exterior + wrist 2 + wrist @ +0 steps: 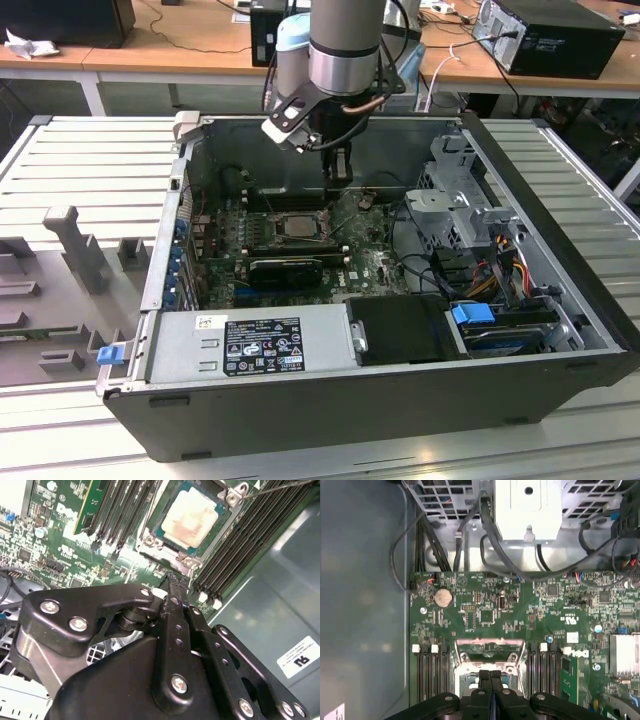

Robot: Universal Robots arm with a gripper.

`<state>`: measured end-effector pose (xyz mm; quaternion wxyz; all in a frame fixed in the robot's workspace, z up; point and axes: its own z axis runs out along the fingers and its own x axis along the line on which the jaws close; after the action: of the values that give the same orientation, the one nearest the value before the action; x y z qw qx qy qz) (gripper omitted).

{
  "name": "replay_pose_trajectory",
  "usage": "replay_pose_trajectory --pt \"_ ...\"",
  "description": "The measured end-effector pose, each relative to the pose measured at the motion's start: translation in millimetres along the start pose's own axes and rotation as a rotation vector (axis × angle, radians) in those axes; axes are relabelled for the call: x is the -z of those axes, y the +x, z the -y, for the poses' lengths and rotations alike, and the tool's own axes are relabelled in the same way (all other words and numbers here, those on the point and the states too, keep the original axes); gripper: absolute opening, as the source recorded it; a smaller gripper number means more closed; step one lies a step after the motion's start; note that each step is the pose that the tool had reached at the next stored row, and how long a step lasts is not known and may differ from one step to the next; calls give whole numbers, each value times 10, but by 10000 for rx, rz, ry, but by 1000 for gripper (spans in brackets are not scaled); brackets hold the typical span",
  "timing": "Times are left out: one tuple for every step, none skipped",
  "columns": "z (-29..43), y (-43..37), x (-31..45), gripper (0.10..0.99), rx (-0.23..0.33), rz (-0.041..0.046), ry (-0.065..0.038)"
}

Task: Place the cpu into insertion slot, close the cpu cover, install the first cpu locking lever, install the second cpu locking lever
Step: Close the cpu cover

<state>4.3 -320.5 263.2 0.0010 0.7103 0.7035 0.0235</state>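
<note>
The cpu [187,520] shows a pale tan face and lies flat in the insertion slot [295,226] on the green motherboard. The silver cpu cover [227,511] frames it and looks laid down over its edges. A thin wire lever [280,486] runs past one corner of the socket. My gripper [339,178] hangs over the board just beyond the socket's far edge. Its black fingers [176,587] are pressed together, with nothing between them. In the first wrist view the gripper [490,676] covers part of the socket frame [490,652].
Black memory slots [235,555] flank the socket on both sides. A drive cage [460,205] with cables fills the exterior view's right side of the case. The power supply [260,345] lies along the near wall. A coin cell [442,597] sits on the board.
</note>
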Motion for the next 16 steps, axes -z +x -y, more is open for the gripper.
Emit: replay_pose_trajectory --pt "-25 1 13 106 6 -1 -1" --pt "-39 1 19 106 8 -2 0" --pt "-53 1 22 106 10 -4 -1" --pt "-76 2 21 106 12 -5 -1" --pt "-83 2 21 106 11 -3 -1" --pt "-90 1 20 106 11 -1 0" --pt "-108 1 19 106 11 -1 0" --pt "-132 2 16 106 12 -2 0" --pt "-147 2 15 106 13 -3 -1" --pt "-158 3 15 106 15 -4 -1" --pt "-181 3 14 106 20 -4 -1" --pt "-220 3 11 106 27 -4 0" --pt "-253 3 10 106 31 -4 1" --pt "-284 3 7 106 34 -3 2" --pt "-313 3 3 106 36 -2 4" --pt "-381 3 -11 106 38 -1 5"
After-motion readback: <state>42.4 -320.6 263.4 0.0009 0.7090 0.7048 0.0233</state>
